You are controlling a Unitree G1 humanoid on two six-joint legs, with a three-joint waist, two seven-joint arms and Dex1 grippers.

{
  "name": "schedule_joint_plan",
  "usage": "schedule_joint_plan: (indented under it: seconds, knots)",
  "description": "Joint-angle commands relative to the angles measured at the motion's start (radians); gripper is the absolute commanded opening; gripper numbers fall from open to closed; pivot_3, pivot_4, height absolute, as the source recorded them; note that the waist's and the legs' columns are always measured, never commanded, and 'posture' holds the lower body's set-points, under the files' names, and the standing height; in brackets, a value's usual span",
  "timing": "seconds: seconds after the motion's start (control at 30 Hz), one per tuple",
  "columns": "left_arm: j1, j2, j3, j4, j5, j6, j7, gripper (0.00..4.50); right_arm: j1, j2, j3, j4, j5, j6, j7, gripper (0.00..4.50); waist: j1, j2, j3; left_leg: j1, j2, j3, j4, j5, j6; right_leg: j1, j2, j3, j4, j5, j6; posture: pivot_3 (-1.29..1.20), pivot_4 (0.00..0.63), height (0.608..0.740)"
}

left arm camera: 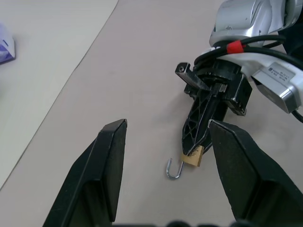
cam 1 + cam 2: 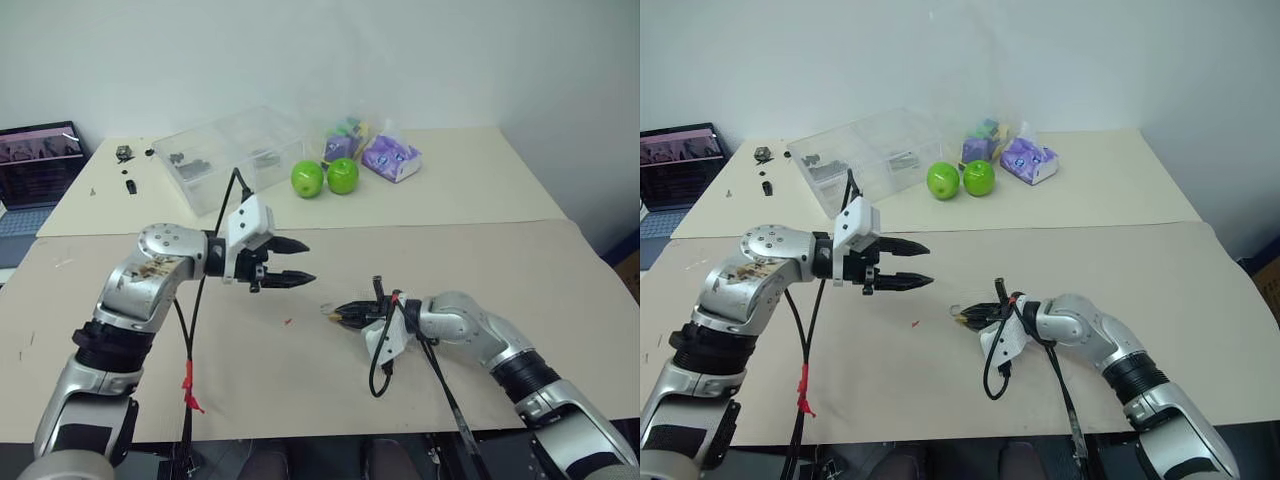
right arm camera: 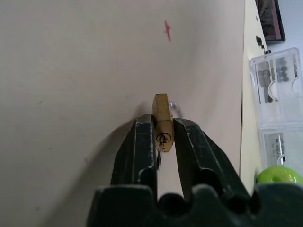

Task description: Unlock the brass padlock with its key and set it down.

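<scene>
A: Biggest first: what's on the table (image 2: pixel 470 270)?

B: At the back I see a clear box (image 2: pixel 225 150), two green apples (image 2: pixel 325 177) and a purple packet (image 2: pixel 391 157), all well away from the work. I leave them alone.

A: Your left gripper (image 2: pixel 297 262)?

B: It hovers above the table with its fingers spread and nothing between them. I judge it's parked to give the other arm room.

A: And the right gripper (image 2: pixel 335 314)?

B: It's low at the surface, pinching the padlock (image 3: pixel 162 124) by its flat sides between both fingers, keyhole facing the wrist. The shackle (image 1: pixel 174 170) hangs swung open, so it looks unlocked; I can't spot the key. I judge setting it down is what's left.
</scene>
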Motion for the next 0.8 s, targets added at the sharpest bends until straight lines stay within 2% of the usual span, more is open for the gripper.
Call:
schedule_joint_plan:
  seconds: [0.03, 0.23, 0.33, 0.37, 0.47, 0.6, 0.67, 0.77, 0.8]
  knots:
    - [-0.033, -0.007, 0.001, -0.005, -0.001, -0.023, -0.005, 2.95, -0.023, -0.040, -0.024, 0.002, 0.006, -0.036, -0.018, 2.34, 0.000, 0.000, 0.000, 0.000, 0.000, 0.000, 0.000, 0.000, 0.000, 0.000, 0.000, 0.000, 0.000, 0.000, 0.000, 0.00, 0.150, 0.740]
    - [-0.045, -0.017, -0.010, 0.005, -0.003, -0.027, -0.019, 2.95, 0.025, -0.202, -0.082, -0.018, 0.111, -0.048, 0.037, 4.46, 0.008, 0.000, 0.000, 0.000, 0.000, 0.000, 0.000, -0.001, 0.001, 0.002, 0.000, 0.000, -0.001, 0.000, 0.000, 0.00, 0.150, 0.740]
    - [-0.046, -0.018, -0.013, 0.009, -0.006, -0.029, -0.028, 2.95, 0.068, -0.281, -0.102, -0.044, 0.206, -0.036, 0.099, 4.46, 0.014, 0.000, 0.000, 0.000, 0.000, 0.000, 0.000, -0.001, 0.002, 0.004, 0.000, 0.000, -0.003, 0.000, 0.000, 0.00, 0.150, 0.740]
    - [-0.045, -0.020, -0.014, 0.009, -0.007, -0.029, -0.029, 2.95, 0.090, -0.298, -0.113, -0.072, 0.284, 0.012, 0.148, 4.46, 0.013, 0.000, 0.000, 0.000, 0.000, 0.000, 0.000, -0.002, 0.003, 0.004, 0.000, 0.000, -0.003, 0.000, 0.000, 0.00, 0.150, 0.740]
    - [-0.032, -0.029, -0.016, 0.004, -0.010, -0.028, -0.026, 2.95, 0.167, -0.331, -0.171, -0.229, 0.628, 0.380, 0.334, 4.46, 0.008, 0.000, 0.000, 0.000, 0.000, 0.000, 0.001, -0.003, 0.004, 0.005, 0.000, 0.001, -0.003, 0.000, 0.000, 0.00, 0.150, 0.740]
    - [-0.002, -0.042, -0.016, -0.019, -0.023, -0.007, -0.014, 2.95, 0.199, -0.390, -0.248, -0.476, 0.928, 0.848, 0.429, 4.46, -0.001, 0.002, 0.000, 0.000, 0.000, 0.000, 0.002, -0.004, 0.007, 0.006, 0.001, 0.004, -0.002, 0.000, -0.001, 0.00, 0.150, 0.740]
    - [0.015, -0.051, -0.010, -0.027, -0.022, 0.002, 0.009, 3.43, 0.174, -0.403, -0.285, -0.565, 1.022, 1.010, 0.430, 4.50, 0.001, 0.002, 0.000, 0.001, 0.001, 0.000, 0.004, -0.006, 0.010, 0.006, 0.002, 0.004, -0.002, 0.000, -0.001, 0.00, 0.150, 0.740]
    - [0.046, -0.048, -0.001, -0.059, -0.037, 0.027, 0.028, 4.42, 0.122, -0.380, -0.344, -0.673, 1.133, 1.204, 0.366, 4.50, 0.003, 0.002, 0.000, 0.001, 0.001, 0.000, 0.004, -0.007, 0.012, 0.006, 0.002, 0.004, -0.002, 0.000, -0.001, 0.00, 0.150, 0.740]
    - [0.056, -0.046, 0.006, -0.073, -0.044, 0.036, 0.036, 4.42, 0.112, -0.375, -0.368, -0.701, 1.176, 1.267, 0.345, 4.50, 0.004, 0.002, 0.000, 0.001, 0.001, 0.000, 0.004, -0.007, 0.012, 0.005, 0.002, 0.004, -0.002, 0.000, -0.001, 0.00, 0.150, 0.740]
